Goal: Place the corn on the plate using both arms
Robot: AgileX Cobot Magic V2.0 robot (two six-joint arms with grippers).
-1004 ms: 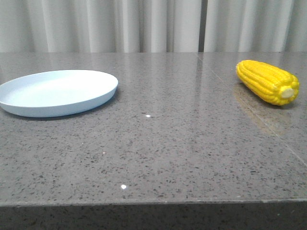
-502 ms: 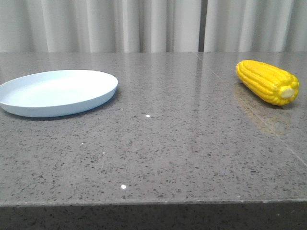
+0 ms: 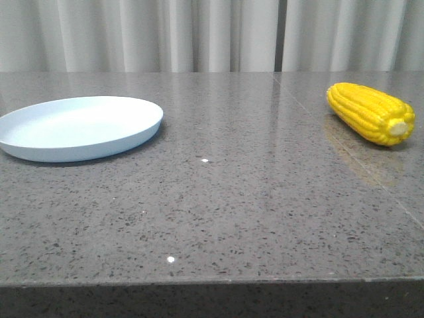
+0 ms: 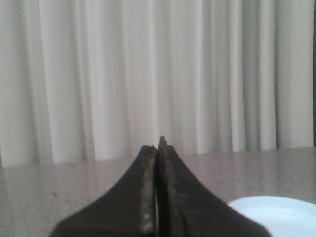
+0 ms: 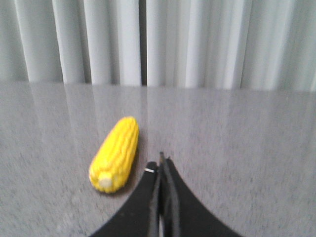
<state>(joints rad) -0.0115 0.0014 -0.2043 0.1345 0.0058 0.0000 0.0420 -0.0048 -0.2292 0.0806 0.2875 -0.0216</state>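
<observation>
The yellow corn (image 3: 368, 112) lies on the grey table at the far right, its cream stub end toward the front. It also shows in the right wrist view (image 5: 115, 153), just beside my right gripper (image 5: 160, 160), which is shut and empty. The pale blue plate (image 3: 79, 127) sits on the table at the left, empty. Its edge shows in the left wrist view (image 4: 276, 215), beside my left gripper (image 4: 158, 145), which is shut and empty. Neither arm shows in the front view.
A grey speckled stone table (image 3: 218, 199) fills the front view, its front edge near the bottom. White curtains (image 3: 199, 33) hang behind the table. A seam in the tabletop runs from the back toward the front right.
The corn sits a few pixels further right in the front view. Nothing else has visibly moved.
</observation>
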